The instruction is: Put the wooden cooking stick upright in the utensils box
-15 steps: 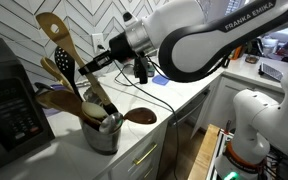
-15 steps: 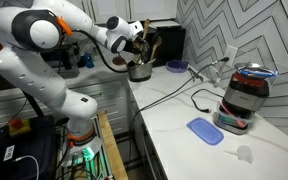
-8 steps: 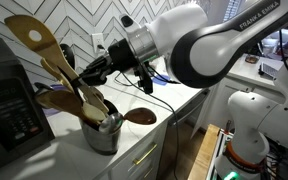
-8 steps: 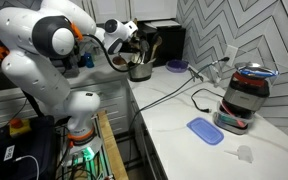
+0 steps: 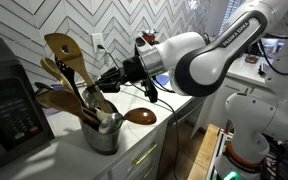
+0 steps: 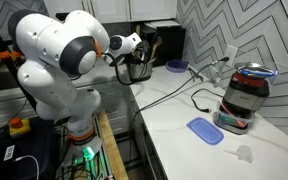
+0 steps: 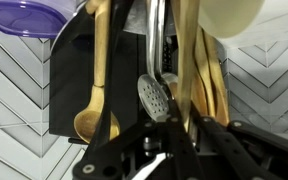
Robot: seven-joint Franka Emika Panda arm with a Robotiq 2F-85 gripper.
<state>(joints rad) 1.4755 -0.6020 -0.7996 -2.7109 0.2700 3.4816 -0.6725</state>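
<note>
Exterior view: you have the wooden cooking stick [image 5: 62, 52] standing among the other utensils in the utensils box [image 5: 103, 133]; its paddle head with the oval hole is up, and its handle runs down into the canister at a lean, not fully upright.
Progress: the stick looks to be inside the box already, so the main part seems done; what is left, as I judge it, is to let go cleanly and draw back without tipping the bunch.
Neighbours: a dark wooden spoon [image 5: 138, 116] leans out over the rim of the box to the right; a black perforated spoon [image 5: 54, 70] stands in the canister near the stick.
Hand: your gripper [image 5: 109, 83] sits close against the handles above the box; it still grips the stick.
Wrist view: handles and a slotted metal spoon [image 7: 154, 95] crowd the frame; the jaws' dark parts show at the bottom, but their gap is hidden.
Other exterior view: the box [image 6: 139, 71] is small and partly hidden behind the arm.
</note>
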